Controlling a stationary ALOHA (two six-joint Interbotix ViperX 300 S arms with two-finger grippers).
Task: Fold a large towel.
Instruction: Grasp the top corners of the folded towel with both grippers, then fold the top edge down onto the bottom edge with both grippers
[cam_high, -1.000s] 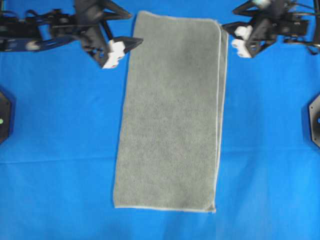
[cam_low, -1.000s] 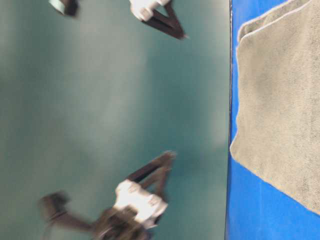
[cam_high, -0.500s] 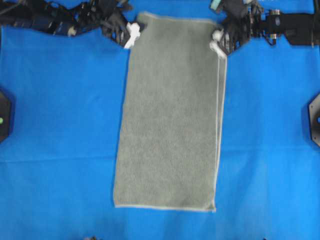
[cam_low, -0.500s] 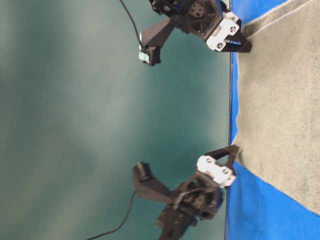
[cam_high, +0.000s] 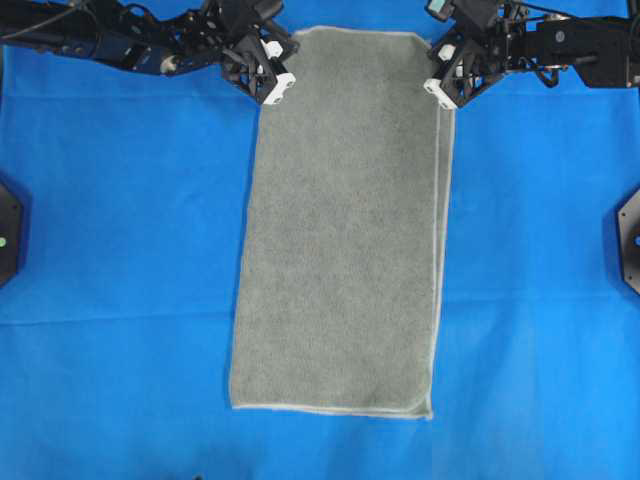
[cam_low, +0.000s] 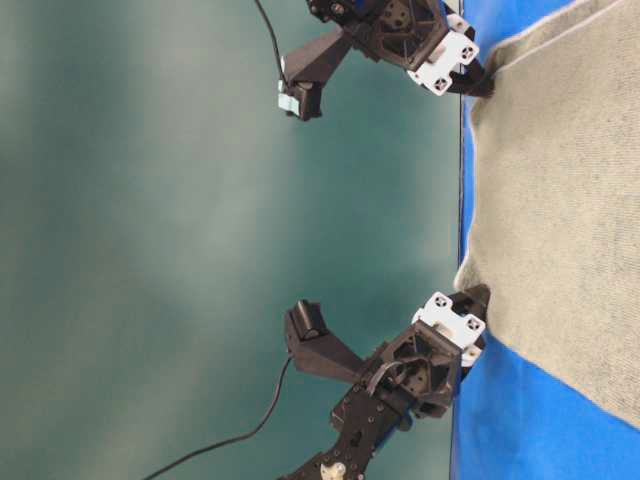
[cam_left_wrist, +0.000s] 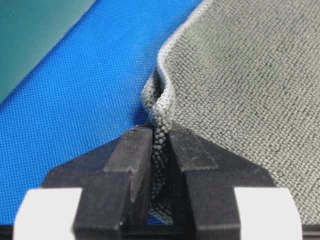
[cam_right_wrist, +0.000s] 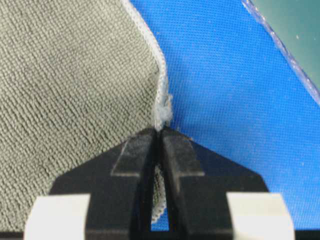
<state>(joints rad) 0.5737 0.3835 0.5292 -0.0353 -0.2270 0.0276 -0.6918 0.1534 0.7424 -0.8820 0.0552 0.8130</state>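
Overhead: towel (cam_high: 340, 240) lay mid-counter (cam_high: 120, 300), long axis 12–6, bare blue all round. Left end effector (cam_high: 277, 88) clamped on its 11 o'clock corner, right end effector (cam_high: 440, 88) on the 1 o'clock corner. Wrist views: hem pinched between both jaw pairs.

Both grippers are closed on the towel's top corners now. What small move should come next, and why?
Probably a short lift of both corners together. The left gripper pinches the towel at its edge, the right gripper pinches the hem at the other corner, and the cloth otherwise lies flat on the blue cloth, so raising frees it for folding.
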